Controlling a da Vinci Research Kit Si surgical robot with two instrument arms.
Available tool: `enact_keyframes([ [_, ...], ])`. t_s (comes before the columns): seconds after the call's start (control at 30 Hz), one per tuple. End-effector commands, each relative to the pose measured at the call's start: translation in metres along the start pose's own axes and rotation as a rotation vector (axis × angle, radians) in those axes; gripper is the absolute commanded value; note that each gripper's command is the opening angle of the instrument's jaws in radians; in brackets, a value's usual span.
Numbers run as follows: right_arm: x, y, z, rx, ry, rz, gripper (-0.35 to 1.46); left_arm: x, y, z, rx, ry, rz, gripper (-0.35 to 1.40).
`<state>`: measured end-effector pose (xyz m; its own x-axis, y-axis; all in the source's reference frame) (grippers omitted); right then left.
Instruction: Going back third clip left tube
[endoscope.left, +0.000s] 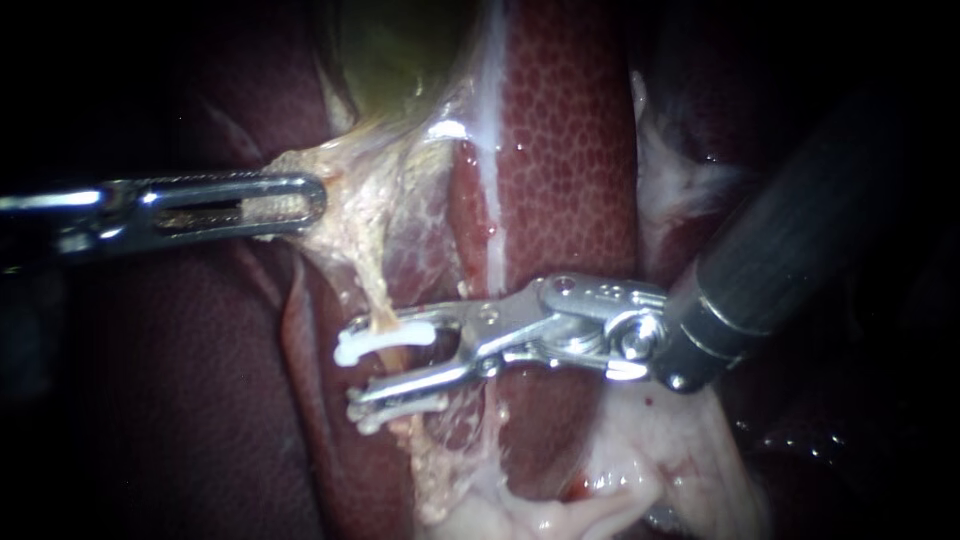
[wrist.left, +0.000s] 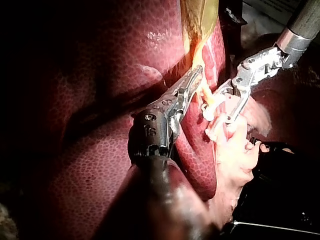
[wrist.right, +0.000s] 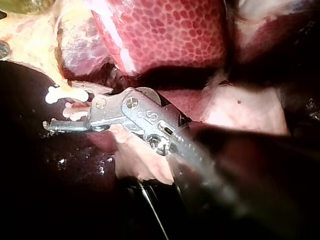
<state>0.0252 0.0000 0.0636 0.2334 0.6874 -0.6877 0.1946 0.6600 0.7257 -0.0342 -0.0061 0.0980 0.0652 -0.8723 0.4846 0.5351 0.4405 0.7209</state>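
My left instrument comes in from the left, its slotted jaws shut on pale tissue just below the greenish gallbladder. From that tissue a thin yellowish tube runs down. My right instrument reaches in from the right with open jaws that straddle the tube. A white clip lies across the tube just under the upper jaw. A second white clip lies by the lower jaw. In the right wrist view both clips show at the jaws. The left wrist view shows them beside my left instrument's jaws.
Dark red liver lies behind and on both sides of the tube. Pale fatty tissue bulges under the right instrument's shaft. A whitish band runs down the liver's surface.
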Motion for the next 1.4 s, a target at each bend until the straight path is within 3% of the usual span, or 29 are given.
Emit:
enact_keyframes([
  [0.03,0.0001,0.0001,-0.0001,-0.014,0.002,-0.007,0.58,0.0000,0.0000,0.0000,-0.001,0.000,0.000,-0.35],
  [0.27,0.0001,0.0008,-0.0023,-0.035,0.006,-0.017,0.60,0.0000,0.0000,0.0000,-0.001,0.000,0.000,-0.35],
  [0.4,0.0004,0.0005,-0.0044,-0.035,0.006,-0.023,0.60,0.0000,0.0000,0.0000,0.000,0.000,0.000,-0.35],
  [0.73,0.0025,-0.0024,-0.0106,-0.007,0.004,-0.067,0.60,0.0000,0.0000,0.0001,-0.001,0.000,0.000,-0.35],
  [0.97,0.0050,-0.0043,-0.0151,-0.024,0.007,-0.088,0.60,0.0001,0.0000,0.0002,-0.002,-0.001,0.000,-0.35],
  [1.2,0.0063,-0.0054,-0.0172,-0.026,0.007,-0.106,0.60,0.0005,0.0001,0.0008,-0.004,-0.003,0.003,-0.35],
  [1.4,0.0065,-0.0060,-0.0175,-0.023,0.007,-0.106,0.60,0.0016,0.0002,0.0022,-0.012,-0.009,0.008,-0.35],
])
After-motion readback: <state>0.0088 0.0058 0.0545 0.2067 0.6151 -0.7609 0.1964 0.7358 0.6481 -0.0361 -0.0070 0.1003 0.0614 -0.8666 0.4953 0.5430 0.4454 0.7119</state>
